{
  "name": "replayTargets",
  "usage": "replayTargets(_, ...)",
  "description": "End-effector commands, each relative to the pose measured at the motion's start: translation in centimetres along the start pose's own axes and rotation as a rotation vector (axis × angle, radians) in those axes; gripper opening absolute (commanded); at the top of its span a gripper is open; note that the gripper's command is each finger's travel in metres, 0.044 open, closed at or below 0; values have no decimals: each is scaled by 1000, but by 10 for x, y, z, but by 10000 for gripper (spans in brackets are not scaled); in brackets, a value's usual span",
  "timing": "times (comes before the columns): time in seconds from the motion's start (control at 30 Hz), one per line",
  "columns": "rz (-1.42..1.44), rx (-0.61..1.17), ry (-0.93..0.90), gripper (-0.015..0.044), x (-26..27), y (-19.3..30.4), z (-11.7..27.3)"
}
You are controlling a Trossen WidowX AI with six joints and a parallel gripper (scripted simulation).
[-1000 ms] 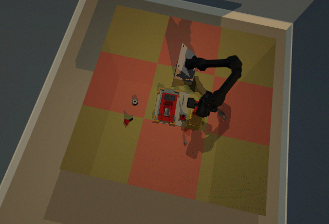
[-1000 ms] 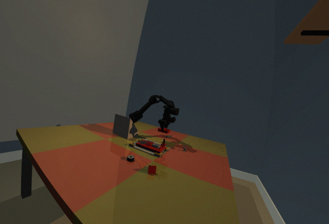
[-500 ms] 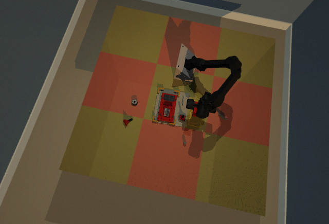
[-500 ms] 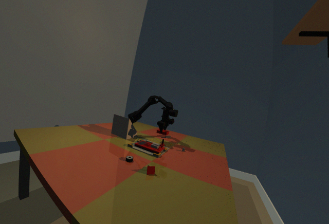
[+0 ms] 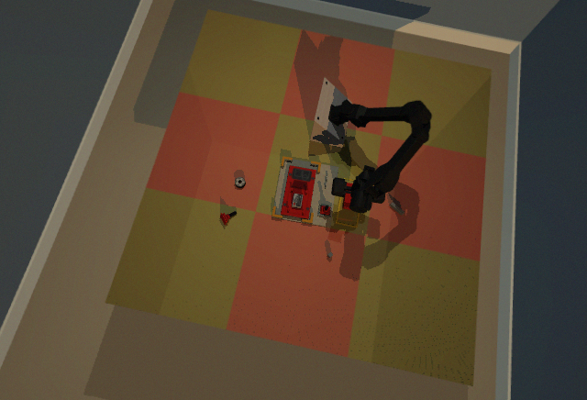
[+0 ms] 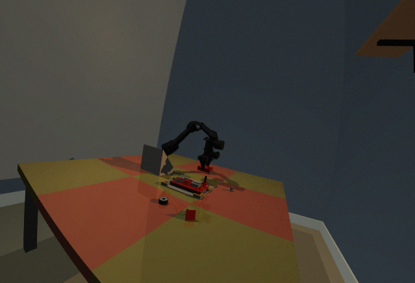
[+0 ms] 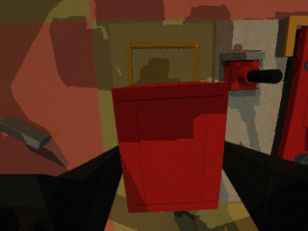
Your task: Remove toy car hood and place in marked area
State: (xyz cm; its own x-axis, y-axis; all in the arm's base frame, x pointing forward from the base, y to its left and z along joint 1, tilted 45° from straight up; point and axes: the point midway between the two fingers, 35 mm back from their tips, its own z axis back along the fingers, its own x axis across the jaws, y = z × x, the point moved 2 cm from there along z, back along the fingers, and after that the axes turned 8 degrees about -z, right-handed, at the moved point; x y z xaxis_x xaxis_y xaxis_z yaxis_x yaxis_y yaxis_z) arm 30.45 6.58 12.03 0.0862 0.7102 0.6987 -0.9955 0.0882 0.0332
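Note:
My gripper (image 5: 348, 194) (image 6: 204, 166) (image 7: 169, 147) is shut on the red hood (image 5: 347, 203) (image 6: 209, 169) (image 7: 168, 168), a flat box-like piece with a finger at each side. The hood is held above the table, over the marked area, a yellow outline (image 5: 347, 226) (image 7: 163, 44) beside the car's board. In the wrist view the hood hides the near part of the outline. The red toy car (image 5: 290, 208) (image 6: 179, 183) (image 7: 295, 120) lies in its pale holder with orange corners, without the hood. The hood's exact height is hard to tell.
A red part with a black peg (image 5: 325, 209) (image 7: 241, 74) stands between the car and outline. A slanted pale panel (image 5: 324, 102) (image 6: 152, 159) is by the arm's base. Grey pieces (image 5: 395, 204) (image 7: 24, 131), a wheel (image 5: 239, 180) (image 6: 163, 200) and another red part (image 5: 225, 218) (image 6: 190, 215) lie around.

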Motion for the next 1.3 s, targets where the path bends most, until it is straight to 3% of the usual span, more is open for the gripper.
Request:
replayTargets(0.0, -6, 1, -4, 0, 0, 0, -5)
replayTargets(1.27, -5, 1, -8, 0, 1, 2, -38)
